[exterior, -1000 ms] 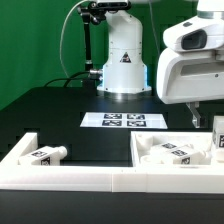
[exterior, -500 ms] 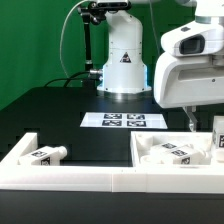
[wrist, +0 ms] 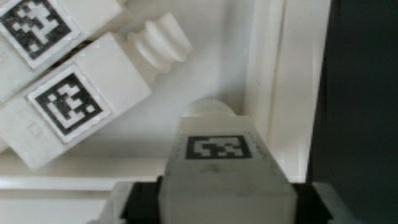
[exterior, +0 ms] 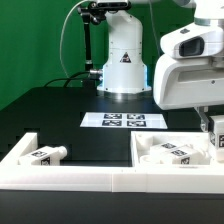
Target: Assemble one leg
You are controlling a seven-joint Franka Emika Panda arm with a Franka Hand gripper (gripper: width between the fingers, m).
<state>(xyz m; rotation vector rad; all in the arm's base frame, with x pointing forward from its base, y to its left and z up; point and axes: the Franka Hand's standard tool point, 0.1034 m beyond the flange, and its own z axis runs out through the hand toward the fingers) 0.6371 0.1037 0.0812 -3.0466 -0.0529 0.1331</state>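
My gripper (wrist: pixel 226 195) is shut on a leg (wrist: pixel 221 150), a stubby white post with a black-and-white tag facing the wrist camera. The dark fingers (wrist: pixel 164 192) press on both of its sides. In the exterior view the gripper (exterior: pixel 212 132) hangs at the far right edge over the tray's right compartment, with the held leg (exterior: pixel 216 143) partly cut off by the frame. More legs (exterior: pixel 172 152) lie in that compartment below; two of them (wrist: pixel 71 100) show in the wrist view. Another leg (exterior: pixel 47 154) lies in the left compartment.
The white tray (exterior: pixel 100 180) runs across the front, with a divider between its compartments. The marker board (exterior: pixel 123 121) lies flat on the black table behind it. The arm's white base (exterior: pixel 122 60) stands at the back, before a green backdrop.
The arm's white body has shifted a little toward the exterior view's left, with the gripper staying over the right compartment at the frame's edge. The legs in the tray have not moved.
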